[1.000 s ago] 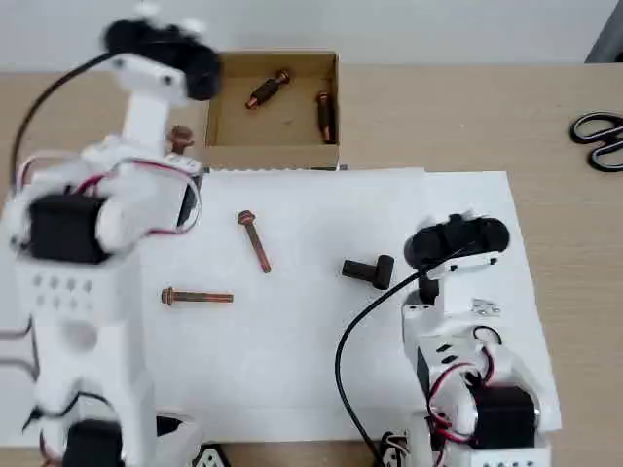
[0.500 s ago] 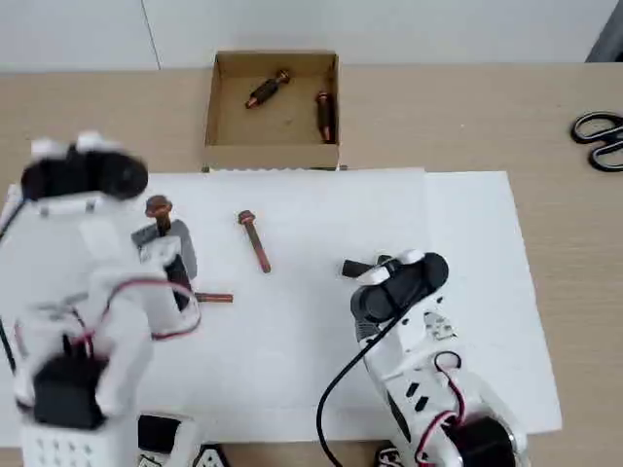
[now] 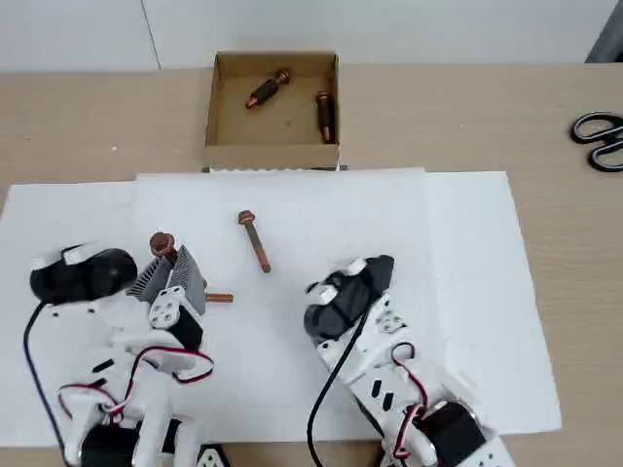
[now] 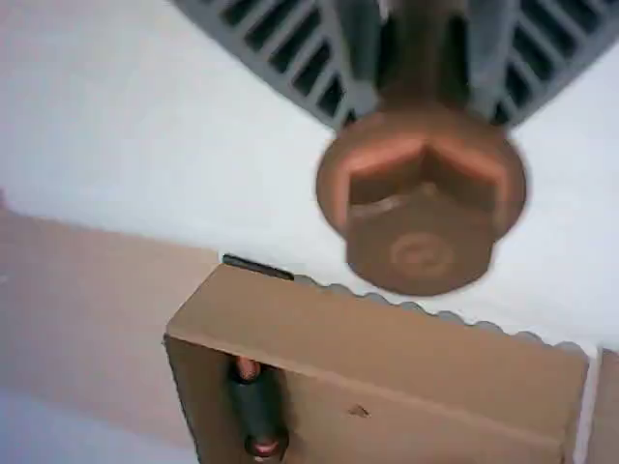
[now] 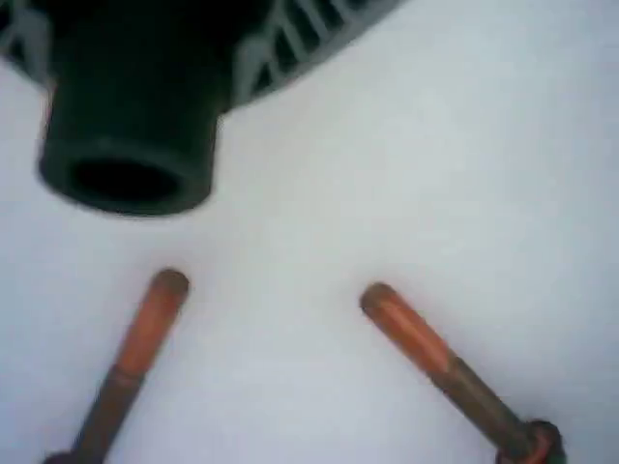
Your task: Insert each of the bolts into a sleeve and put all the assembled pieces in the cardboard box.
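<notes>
My left gripper (image 3: 167,267) is shut on a copper bolt (image 3: 161,243) at the back left of the white sheet, head pointing toward the cardboard box (image 3: 220,109). The left wrist view shows that bolt's hex head (image 4: 422,215) between grey fingers (image 4: 280,48), with the box (image 4: 387,367) beyond. My right gripper (image 5: 145,39) is shut on a black sleeve (image 5: 129,145), its open bore facing two loose bolts (image 5: 131,362) (image 5: 455,377). From above, the right arm (image 3: 346,292) covers the sleeve. One loose bolt (image 3: 255,241) lies mid-sheet, another (image 3: 218,298) pokes out beside the left gripper.
Two assembled pieces (image 3: 267,89) (image 3: 324,115) lie inside the box. Scissors (image 3: 599,141) rest at the table's far right edge. The white sheet (image 3: 467,253) covers the front of the table, with free room on its right half.
My left arm swung back from beside the box to the back left of the white sheet, still holding its bolt. My right arm moved left and down over the black sleeve, which now sits in its gripper.
</notes>
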